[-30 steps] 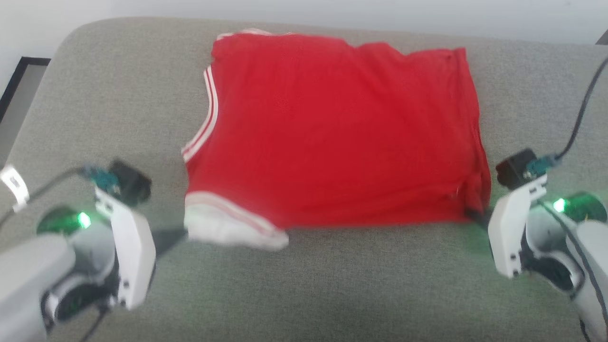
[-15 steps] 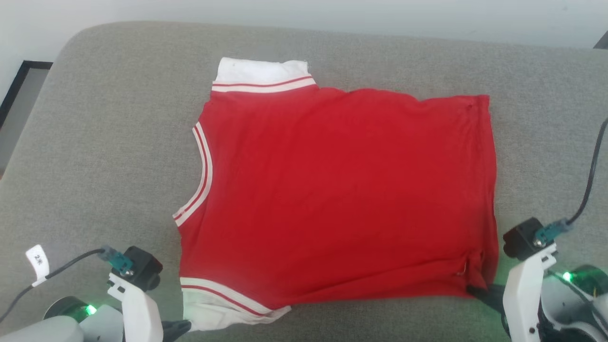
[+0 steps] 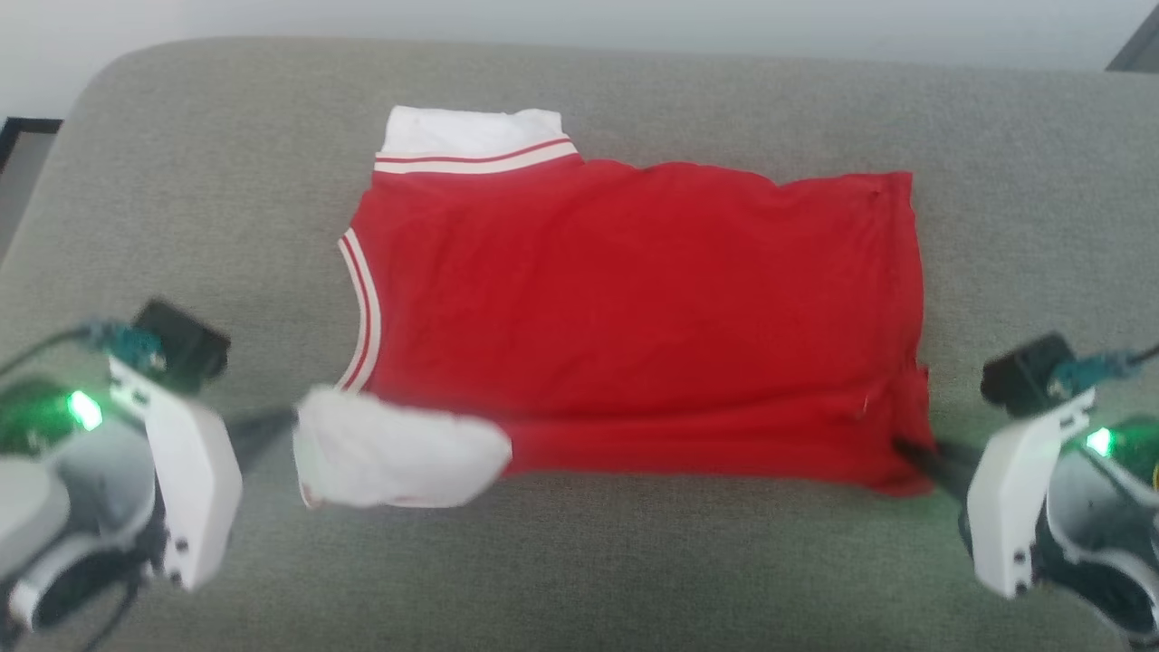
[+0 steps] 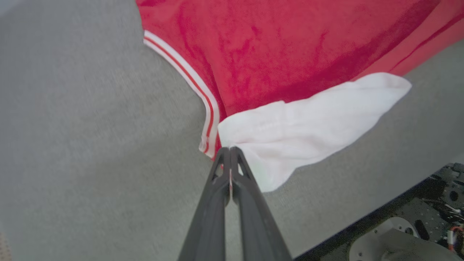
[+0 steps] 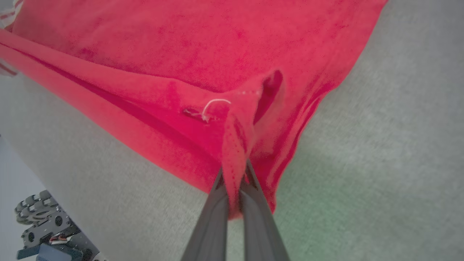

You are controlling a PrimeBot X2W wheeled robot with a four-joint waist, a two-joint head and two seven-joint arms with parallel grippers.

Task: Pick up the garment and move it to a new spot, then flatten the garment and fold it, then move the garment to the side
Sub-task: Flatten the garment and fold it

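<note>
- Gripping the near edge of the garment point(image 3: 634, 308) at both ends, the two arms hold it between them on the grey cushion point(image 3: 181, 181). The fabric is spread out with its back up.
- The garment's long axis runs left to right across the head view. Its striped neckline point(image 3: 358, 308) is toward the robot's left and its hem toward the right.
- The fingers of the left gripper point(image 4: 230, 149) are pressed together on the near sleeve end point(image 3: 398, 457). The white cloth bunches and flips up just beyond the tips.
- The fingers of the right gripper point(image 5: 233, 170) are clamped on the near hem corner point(image 5: 250, 108), which puckers into a raised ridge.
- The far sleeve end point(image 3: 466, 140) lies flat, well apart from either gripper.
- Each arm comes in low from its own lower corner of the head view, with the fingers slanting down toward the cushion and pointing inward at each other. The garment lies between and beyond them.
- Neither arm is nearer, since each has its own corner. Judging by this, the fold turns on carrying the near edge away from the robot toward the far edge, with both ends kept level so the long edge stays straight.
</note>
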